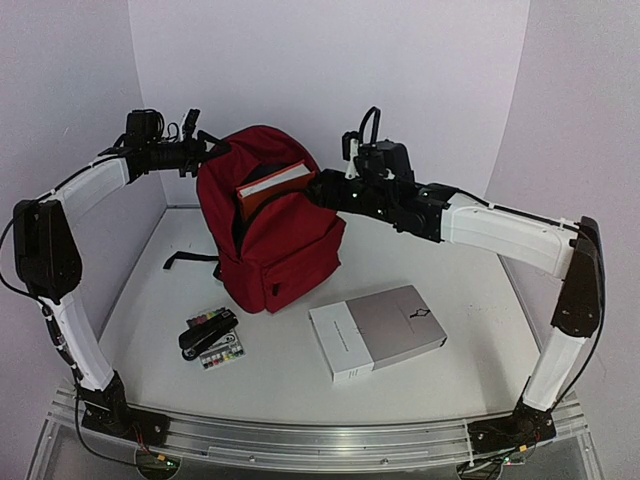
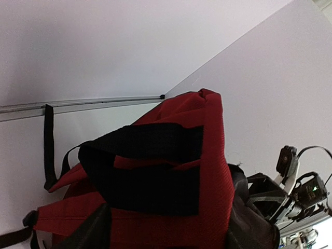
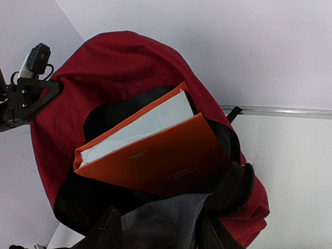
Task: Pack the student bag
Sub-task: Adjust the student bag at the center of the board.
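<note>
I have the bag (image 1: 275, 250) standing upright on the table (image 1: 470, 300), toward 11 o'clock from the table's middle, with its front pocket facing me. Its top is unzipped. An orange book (image 1: 272, 183) sticks out of the mouth, pages up and tilted, with the white page edges showing. In the right wrist view the book sits inside the grey lining (image 3: 161, 218) and leans toward the bag's back panel.

The left gripper (image 1: 212, 147) is at the bag's 10 o'clock, up by the top edge. In its own camera the two fingers (image 2: 85, 233) show as dark blurs spread wide at the bottom corners, with red fabric and the black straps lying between them. I read it as released, not clamping anything.

The right gripper (image 1: 322, 188) is at the bag's 2 o'clock, against the rim of the opening. Its fingers (image 3: 106, 228) stand apart with loose grey lining draped between them. The jaws are parted, and I see no pinch on the cloth.

A white book (image 1: 378, 332) lies flat at 4 o'clock from the bag, well apart from it. At the bag's 7 o'clock a black stapler (image 1: 205, 337) lies across a paint box (image 1: 225, 354). One black strap (image 1: 190, 258) trails onto the table at the bag's 9 o'clock.
</note>
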`<state>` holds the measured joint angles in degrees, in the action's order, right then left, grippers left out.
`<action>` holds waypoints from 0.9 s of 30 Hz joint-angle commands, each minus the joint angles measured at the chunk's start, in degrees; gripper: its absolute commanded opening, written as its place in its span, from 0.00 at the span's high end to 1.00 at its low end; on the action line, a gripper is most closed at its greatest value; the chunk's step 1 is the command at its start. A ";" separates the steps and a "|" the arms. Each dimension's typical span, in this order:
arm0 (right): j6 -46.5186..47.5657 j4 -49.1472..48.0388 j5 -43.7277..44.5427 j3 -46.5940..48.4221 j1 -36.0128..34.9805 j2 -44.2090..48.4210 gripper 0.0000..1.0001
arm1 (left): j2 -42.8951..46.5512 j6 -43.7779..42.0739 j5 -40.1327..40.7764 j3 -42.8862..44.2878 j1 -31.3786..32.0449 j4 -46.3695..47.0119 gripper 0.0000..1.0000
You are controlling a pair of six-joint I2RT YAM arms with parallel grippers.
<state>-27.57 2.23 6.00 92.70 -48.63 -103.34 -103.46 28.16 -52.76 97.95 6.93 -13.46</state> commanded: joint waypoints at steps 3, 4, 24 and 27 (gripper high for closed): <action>-1.14 1.81 6.91 -1.88 -0.10 0.00 0.37 | 4.00 -1.28 -2.49 -3.42 0.22 3.35 0.15; -1.52 2.35 8.45 -2.58 -0.13 0.39 0.35 | 5.14 -1.38 -2.94 -4.72 0.36 3.98 0.12; -4.63 3.65 2.00 -14.29 -0.14 13.01 0.13 | 21.69 -18.25 15.50 -19.97 13.20 -6.68 0.00; -4.34 3.71 2.17 -15.12 -0.12 14.52 0.11 | 20.67 -19.91 19.81 -19.82 17.14 -8.01 0.00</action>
<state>-31.83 7.20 9.19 78.61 -48.66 -92.51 -83.50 12.94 -41.68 78.61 20.33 -18.47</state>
